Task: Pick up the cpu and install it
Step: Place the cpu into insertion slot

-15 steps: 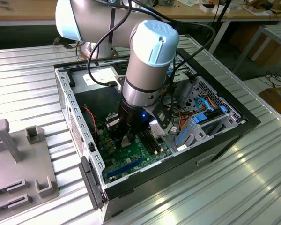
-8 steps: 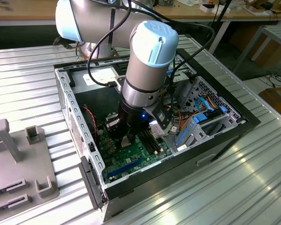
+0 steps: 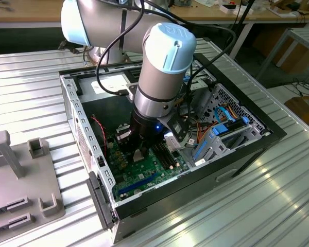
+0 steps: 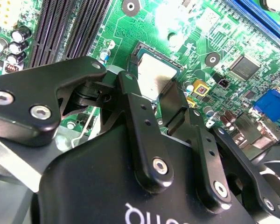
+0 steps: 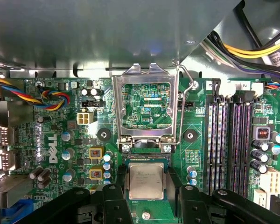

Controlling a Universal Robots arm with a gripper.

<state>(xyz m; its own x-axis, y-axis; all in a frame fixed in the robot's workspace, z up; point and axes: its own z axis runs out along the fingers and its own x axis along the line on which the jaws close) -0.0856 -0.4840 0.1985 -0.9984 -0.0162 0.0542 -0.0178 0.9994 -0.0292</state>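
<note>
The cpu (image 5: 146,179) held between our closed jaws, at the socket (image 5: 144,160).
We risk bent socket pins if the gripper (image 5: 147,189) seats it skewed or misaligned.

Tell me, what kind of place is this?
Probably a robotics lab or workshop: a robot arm whose tool holds the cpu inside an open computer case, on a metal table, with wooden workbenches behind.

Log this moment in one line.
gripper: shut on cpu | cpu: over motherboard, by load plate hinge | load plate: open | seated: cannot tell
</note>
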